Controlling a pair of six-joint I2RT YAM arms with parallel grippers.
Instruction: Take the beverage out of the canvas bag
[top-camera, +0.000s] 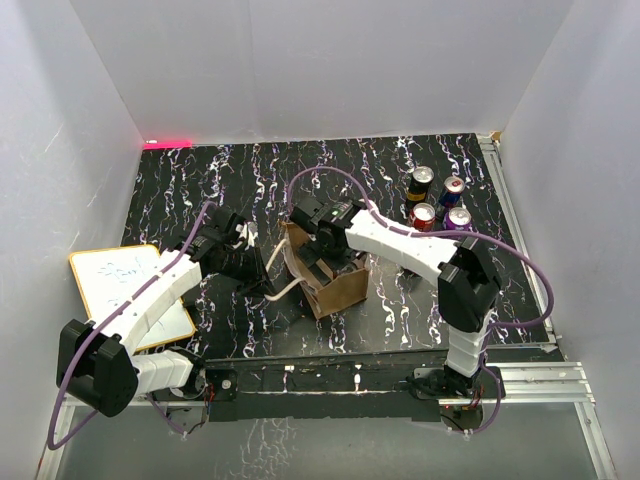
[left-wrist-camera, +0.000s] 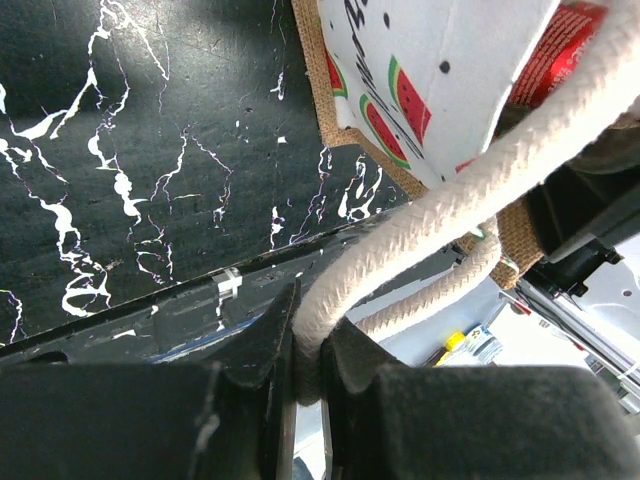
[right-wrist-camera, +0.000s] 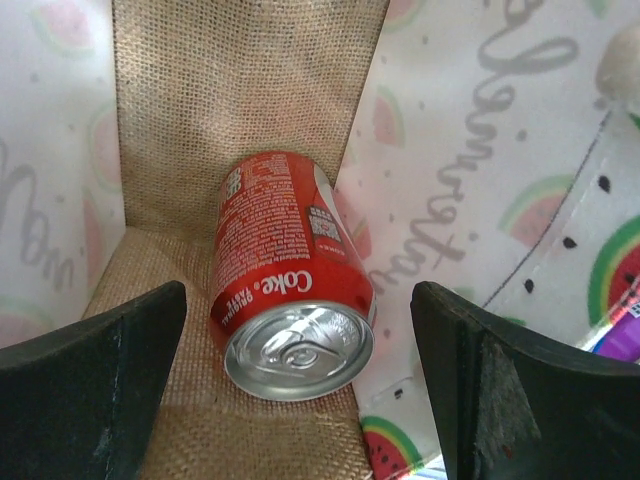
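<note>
The tan canvas bag (top-camera: 340, 290) stands near the table's front, its mouth held open. My left gripper (left-wrist-camera: 310, 350) is shut on one cream rope handle (left-wrist-camera: 470, 180) and holds it out to the left of the bag. A red Coke can (right-wrist-camera: 290, 300), the beverage, stands upright on the bag's burlap floor with its silver top facing the right wrist camera. My right gripper (right-wrist-camera: 300, 385) is inside the bag and open, one finger on each side of the can's top, touching nothing. In the top view the right gripper (top-camera: 322, 255) hides the can.
Several drink cans (top-camera: 437, 200) stand at the back right of the black marbled table. A white board (top-camera: 130, 290) lies at the front left, beside the left arm. White walls close in the table on three sides.
</note>
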